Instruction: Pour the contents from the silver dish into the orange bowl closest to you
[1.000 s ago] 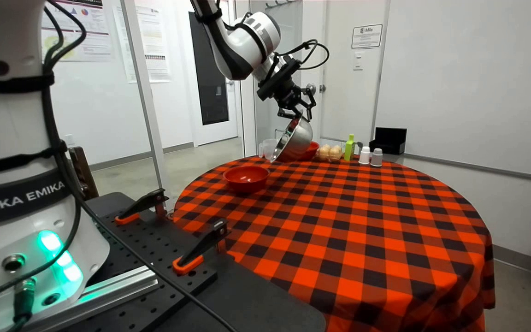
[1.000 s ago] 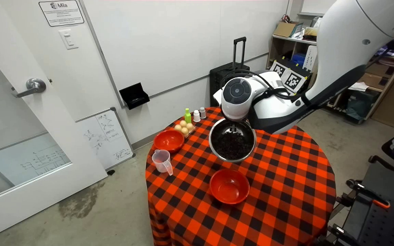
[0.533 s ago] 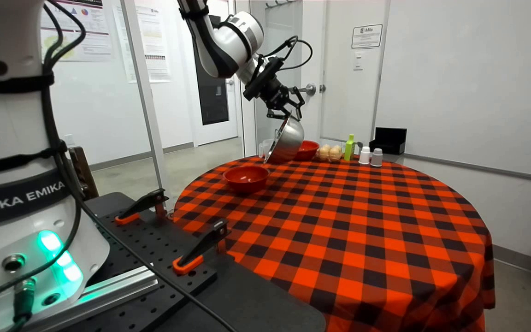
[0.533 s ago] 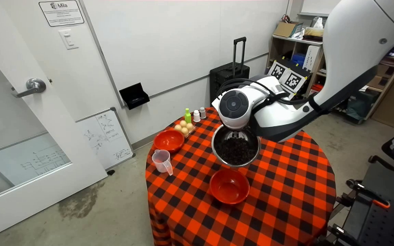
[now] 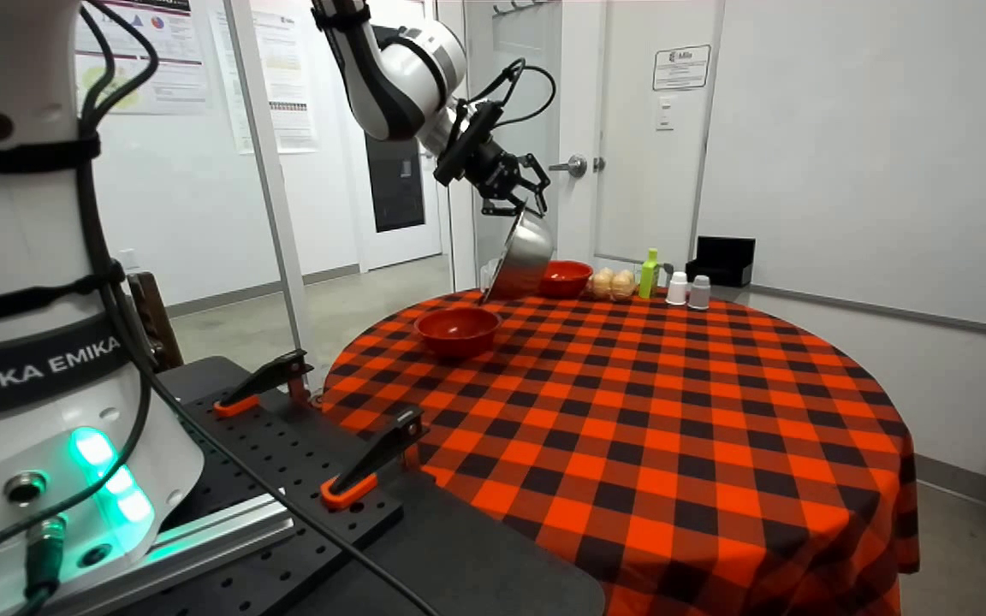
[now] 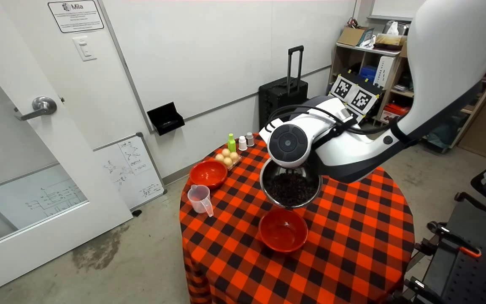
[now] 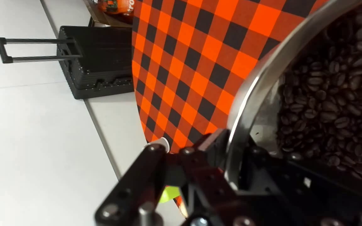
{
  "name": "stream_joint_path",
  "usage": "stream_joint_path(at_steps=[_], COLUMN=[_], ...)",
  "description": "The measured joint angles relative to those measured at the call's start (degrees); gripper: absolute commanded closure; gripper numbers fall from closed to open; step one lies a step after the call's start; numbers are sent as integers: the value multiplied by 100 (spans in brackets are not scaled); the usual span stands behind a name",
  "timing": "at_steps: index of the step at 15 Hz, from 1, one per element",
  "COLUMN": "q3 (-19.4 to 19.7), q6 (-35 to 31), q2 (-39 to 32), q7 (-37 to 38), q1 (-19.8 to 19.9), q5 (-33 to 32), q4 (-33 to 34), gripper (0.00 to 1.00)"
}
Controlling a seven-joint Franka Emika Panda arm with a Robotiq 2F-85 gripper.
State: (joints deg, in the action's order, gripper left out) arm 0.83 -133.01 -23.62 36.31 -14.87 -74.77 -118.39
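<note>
- One silver dish (image 5: pixel 531 252), round, shiny: is hanging in the air above the table (image 5: pixel 681 428), tilting, its low rim pointing toward the orange bowl (image 5: pixel 459 335).
- Beans (image 7: pixel 341 106), dark brown, many: are lying inside the silver dish.
- One claw (image 7: pixel 235 153), black: is gripping the dish by its rim, one finger inside, one outside.
- Orange bowl, the larger-looking: is sitting lower than the dish, near the table's left edge in an exterior view.
- One smaller-looking bowl (image 6: pixel 208 174), red-orange: is resting by the left edge in an exterior view.
- One measuring cup (image 6: pixel 200 198), translucent: is standing beside it, same edge.
- Eggs (image 6: pixel 228 161), one green bottle (image 6: pixel 231 144), two small pale containers (image 6: pixel 242 144): are following along the far-left edge.
- One black suitcase (image 6: pixel 283 95): is standing beyond the far edge.
</note>
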Motion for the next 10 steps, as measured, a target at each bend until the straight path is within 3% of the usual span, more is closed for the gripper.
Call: stream_joint_path(at_steps=[5,10], q3=[-209,-459], q6=[404,737], q2=[-34,-34], q7=[386,434], q1=[9,13], q5=[-532,-636], q4=[-114,-163], gripper=[98,98])
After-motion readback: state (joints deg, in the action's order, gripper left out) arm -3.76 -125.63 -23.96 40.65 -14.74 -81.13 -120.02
